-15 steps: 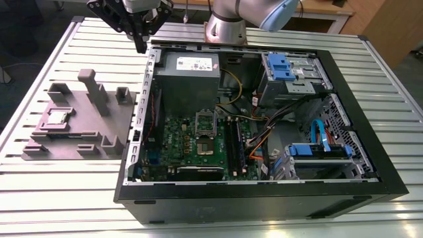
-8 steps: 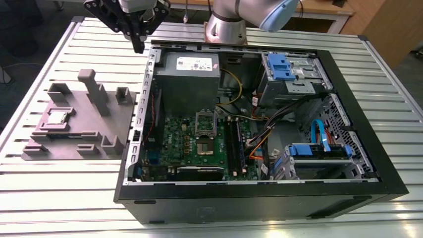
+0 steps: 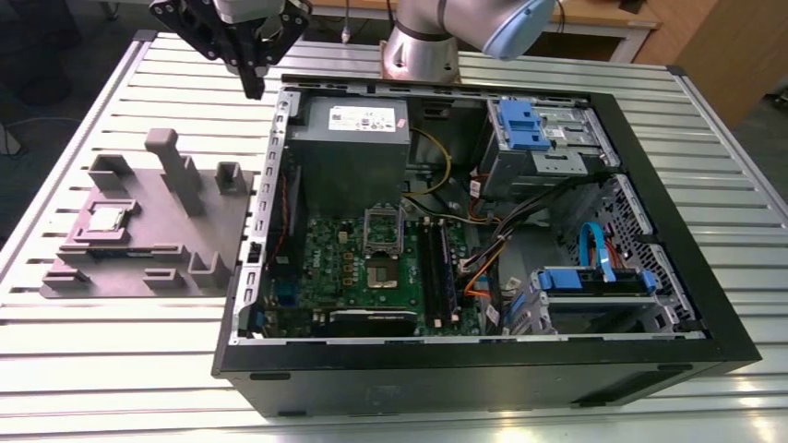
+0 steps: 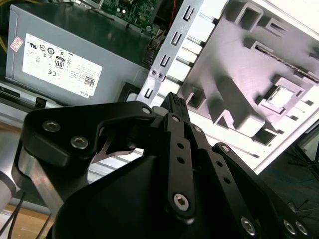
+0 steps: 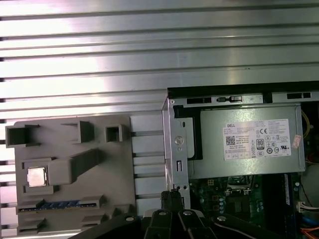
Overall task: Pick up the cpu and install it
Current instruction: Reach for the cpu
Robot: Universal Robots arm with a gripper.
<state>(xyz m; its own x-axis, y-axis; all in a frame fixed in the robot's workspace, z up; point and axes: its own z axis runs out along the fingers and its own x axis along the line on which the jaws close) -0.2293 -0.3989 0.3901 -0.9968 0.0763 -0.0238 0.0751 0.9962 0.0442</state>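
Observation:
The cpu (image 3: 109, 218) is a small shiny square lying flat in a recess of the grey moulded tray (image 3: 185, 249), at the exterior view's left. It also shows in both wrist views, as the cpu (image 5: 37, 176) and the cpu (image 4: 282, 96). My gripper (image 3: 255, 85) hangs high over the table, between the tray's far end and the open computer case's back corner. It is well away from the chip. Its black fingers (image 5: 172, 198) are pressed together with nothing between them. Inside the case, the silver socket frame (image 3: 383, 224) sits on the green motherboard (image 3: 357, 277).
The open black computer case (image 3: 493, 369) lies on a slatted metal table (image 3: 99, 369). It holds a grey power supply (image 3: 351, 129), blue drive brackets (image 3: 523, 125) and loose cables (image 3: 493, 249). Upright posts (image 3: 173, 171) rise from the tray. The arm's base (image 3: 419, 51) stands behind the case.

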